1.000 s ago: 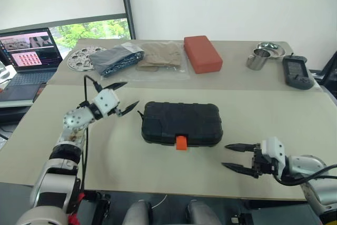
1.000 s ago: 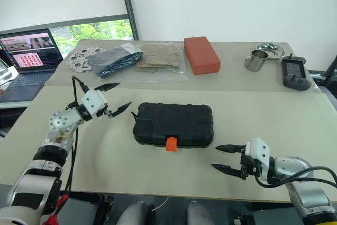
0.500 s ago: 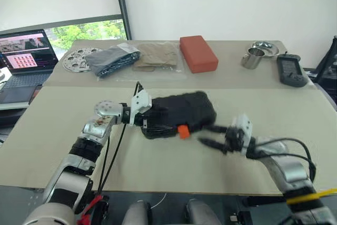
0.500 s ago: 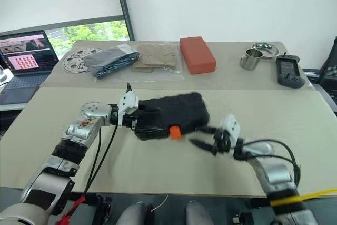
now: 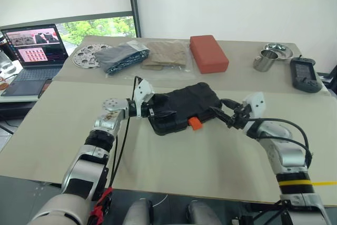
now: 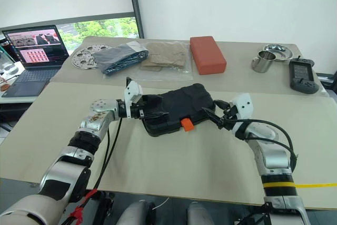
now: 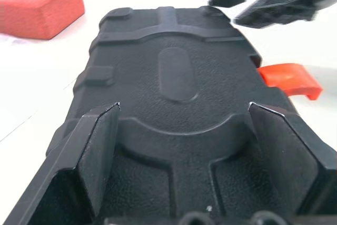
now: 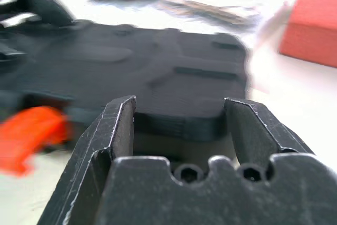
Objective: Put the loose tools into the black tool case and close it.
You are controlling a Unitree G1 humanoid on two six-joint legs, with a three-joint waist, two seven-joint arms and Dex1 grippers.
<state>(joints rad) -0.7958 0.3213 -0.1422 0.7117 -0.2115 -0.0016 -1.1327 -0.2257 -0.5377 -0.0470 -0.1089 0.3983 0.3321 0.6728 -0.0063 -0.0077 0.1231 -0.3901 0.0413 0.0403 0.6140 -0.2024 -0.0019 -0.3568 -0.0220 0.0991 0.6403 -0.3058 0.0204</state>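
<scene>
Case: the black tool case (image 5: 183,108) lies shut and skewed on the table (image 5: 210,156).
Left hand (image 7: 181,146): wide open, fingers straddling one end.
Right hand (image 8: 179,125): parted at the other end, gripping nothing.

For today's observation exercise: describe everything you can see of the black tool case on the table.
The black tool case is a closed clamshell of black moulded plastic, a rounded rectangle with a ribbed, textured lid and a small orange latch on its near edge. It lies flat but skewed on the front table. The left claw straddles one short end with fingers spread, and the right claw brackets the opposite end. No loose tools show around it.
</scene>
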